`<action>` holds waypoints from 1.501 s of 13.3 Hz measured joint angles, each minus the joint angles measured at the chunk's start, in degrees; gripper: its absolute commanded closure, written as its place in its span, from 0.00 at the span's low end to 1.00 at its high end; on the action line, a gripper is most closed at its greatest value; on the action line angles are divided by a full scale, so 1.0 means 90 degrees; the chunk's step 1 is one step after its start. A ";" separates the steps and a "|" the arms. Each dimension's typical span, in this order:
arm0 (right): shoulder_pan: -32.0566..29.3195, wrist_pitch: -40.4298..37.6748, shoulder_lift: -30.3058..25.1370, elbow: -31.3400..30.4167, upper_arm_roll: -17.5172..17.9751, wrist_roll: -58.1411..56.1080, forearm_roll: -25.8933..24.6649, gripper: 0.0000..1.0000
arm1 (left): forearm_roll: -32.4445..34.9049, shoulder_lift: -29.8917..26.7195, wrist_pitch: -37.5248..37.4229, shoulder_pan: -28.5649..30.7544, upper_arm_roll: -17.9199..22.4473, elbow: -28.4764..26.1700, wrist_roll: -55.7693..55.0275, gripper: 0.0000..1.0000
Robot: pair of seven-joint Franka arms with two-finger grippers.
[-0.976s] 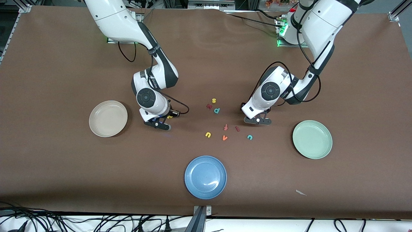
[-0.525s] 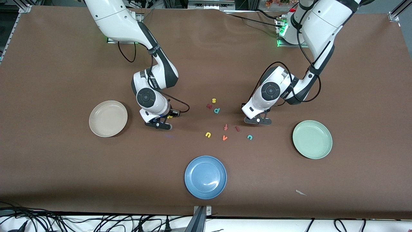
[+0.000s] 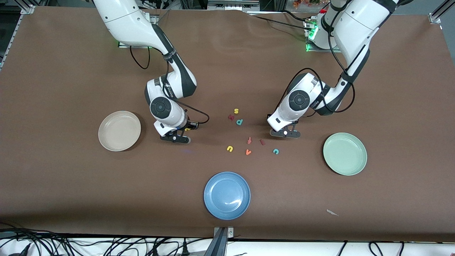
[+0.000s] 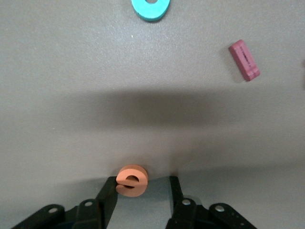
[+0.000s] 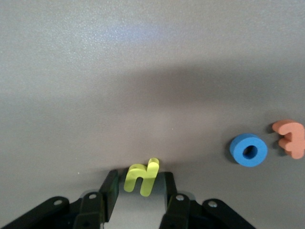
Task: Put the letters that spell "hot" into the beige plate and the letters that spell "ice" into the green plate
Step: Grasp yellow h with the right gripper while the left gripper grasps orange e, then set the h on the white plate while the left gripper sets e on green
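My left gripper [image 3: 284, 134] is low on the table between the scattered letters and the green plate [image 3: 344, 153]. In the left wrist view the left gripper [image 4: 143, 186] stands open around the orange e [image 4: 132, 180]. One finger touches the e and the other is apart from it. The dark red i [image 4: 244, 60] and teal c [image 4: 150, 7] lie close by. My right gripper [image 3: 174, 138] is down beside the beige plate [image 3: 119, 131]. In the right wrist view the right gripper [image 5: 141, 180] is partly open around the tilted yellow h [image 5: 141, 178], with the blue o [image 5: 248, 150] and orange t [image 5: 290, 137] beside it.
A blue plate [image 3: 227, 195] sits nearest the front camera. Between the two grippers lie a yellow s [image 3: 236, 111], teal p [image 3: 239, 122], red-orange f [image 3: 249, 140], yellow u [image 3: 230, 148] and orange v [image 3: 248, 152]. A scrap of paper [image 3: 332, 212] lies near the front edge.
The left gripper's fingers have drawn closer together around the e. The right gripper has closed slightly around the h. Both arms have barely moved.
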 measured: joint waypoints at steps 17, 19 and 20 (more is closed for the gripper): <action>-0.0026 -0.2416 -0.1379 0.0044 -0.1899 -0.0397 -0.0005 0.75 | 0.0092 -0.0027 0.0009 0.0041 0.0009 0.0006 -0.0002 0.82; -0.0045 -0.2522 -0.1331 -0.0062 -0.2394 -0.1003 -0.0008 0.75 | 0.0124 -0.0027 0.0022 0.0056 0.0016 0.0022 -0.0003 0.83; -0.0066 -0.2526 -0.1269 -0.0124 -0.2578 -0.1338 -0.0008 0.75 | 0.0131 -0.0032 0.0030 0.0089 0.0021 0.0060 -0.0003 0.84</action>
